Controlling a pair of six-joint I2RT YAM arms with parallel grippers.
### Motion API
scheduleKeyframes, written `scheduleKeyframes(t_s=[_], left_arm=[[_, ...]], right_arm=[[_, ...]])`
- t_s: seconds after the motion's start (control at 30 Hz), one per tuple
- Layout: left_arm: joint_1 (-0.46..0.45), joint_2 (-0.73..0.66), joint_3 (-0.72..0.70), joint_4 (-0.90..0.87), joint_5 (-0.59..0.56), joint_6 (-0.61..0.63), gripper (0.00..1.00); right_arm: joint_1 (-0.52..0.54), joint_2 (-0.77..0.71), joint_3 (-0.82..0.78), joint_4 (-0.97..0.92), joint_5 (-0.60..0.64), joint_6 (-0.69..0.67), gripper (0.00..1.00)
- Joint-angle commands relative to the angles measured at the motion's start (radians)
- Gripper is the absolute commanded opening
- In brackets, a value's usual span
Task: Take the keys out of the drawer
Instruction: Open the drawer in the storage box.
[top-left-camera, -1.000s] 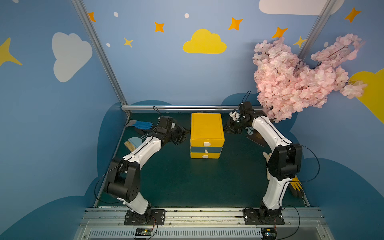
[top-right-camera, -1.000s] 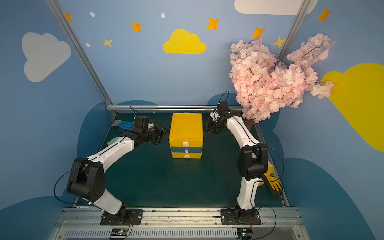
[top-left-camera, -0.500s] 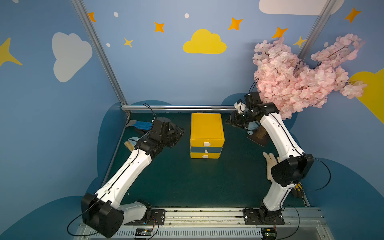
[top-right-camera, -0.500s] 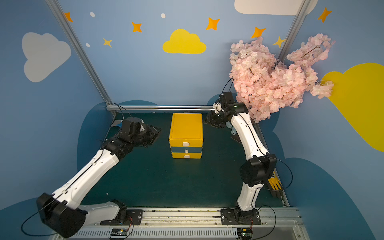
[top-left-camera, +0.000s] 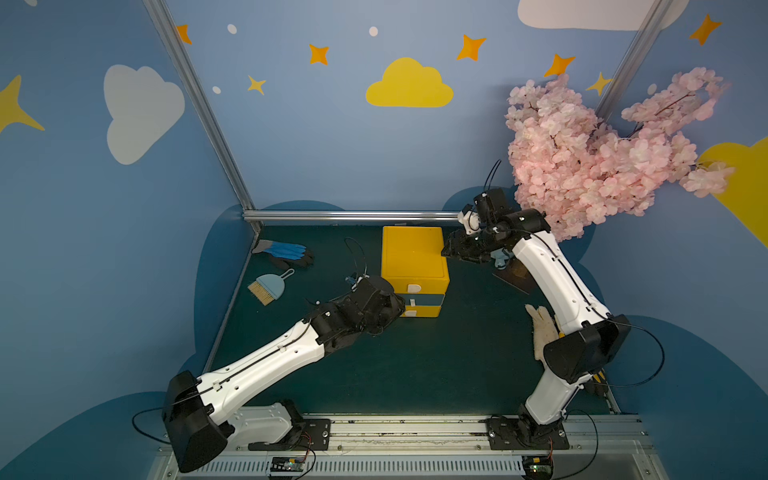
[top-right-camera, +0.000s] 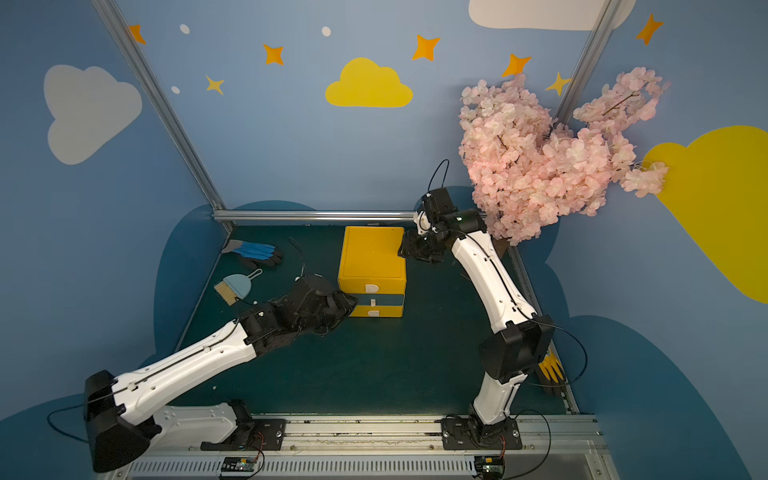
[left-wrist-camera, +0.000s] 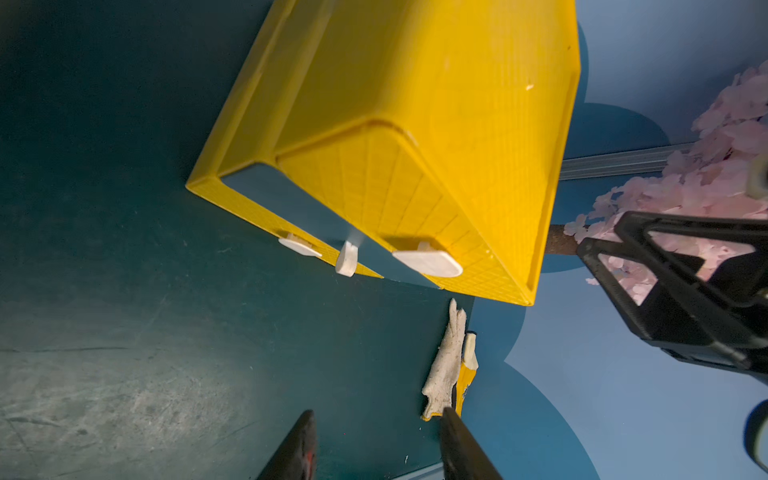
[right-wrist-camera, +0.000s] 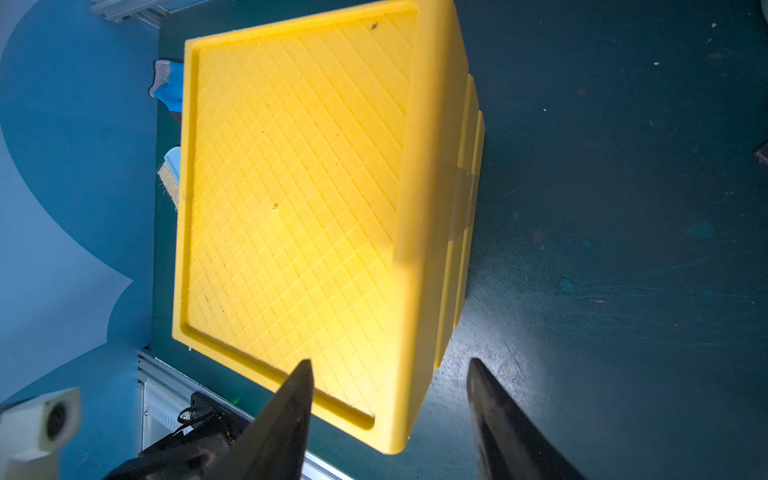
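While both arms hang beside the yellow plastic drawer cabinet (top-left-camera: 413, 253), I can't spot the keys. Its three drawers (left-wrist-camera: 382, 187) sit pushed in flush, each with a rounded white tab handle (left-wrist-camera: 428, 262). The cabinet top is diamond-gridded inside a raised rim. The left gripper (left-wrist-camera: 376, 419) is at the near left corner, just short of the drawer fronts, jaws parted with nothing between them. The right gripper (right-wrist-camera: 390, 365) hovers at the far right edge, tapered black fingers spread, one over the top and one past the side, gripping nothing. A white knit glove (top-left-camera: 542, 332) lies on the scuffed green mat (top-left-camera: 415, 374), right.
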Motion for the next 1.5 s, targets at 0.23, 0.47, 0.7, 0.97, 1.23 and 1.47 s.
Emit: scheduleKeyframes(t_s=[0.23,0.47,0.7,0.97,1.23,1.47], left_arm=[[-0.048,0.122,0.024,0.229,-0.153,-0.146,0.49],[-0.048,0.147,0.016,0.282,-0.212,-0.208,0.50],[-0.048,0.200,0.015,0.307,-0.212,-0.320,0.49],[-0.051,0.239,0.023,0.365,-0.240,-0.400,0.48],[-0.060,0.256,0.035,0.368,-0.283,-0.450,0.48],[-0.061,0.247,0.020,0.339,-0.326,-0.498,0.48]], right_arm=[[0.005,-0.020,-0.093,-0.013,-0.036,0.041,0.55],[0.005,-0.027,-0.133,0.002,-0.070,0.041,0.51],[0.007,-0.026,-0.160,0.027,-0.112,0.055,0.49],[0.007,-0.025,-0.154,0.030,-0.134,0.038,0.49],[0.005,-0.037,-0.164,0.030,-0.141,0.022,0.49],[0.005,-0.043,-0.166,0.025,-0.142,0.013,0.49]])
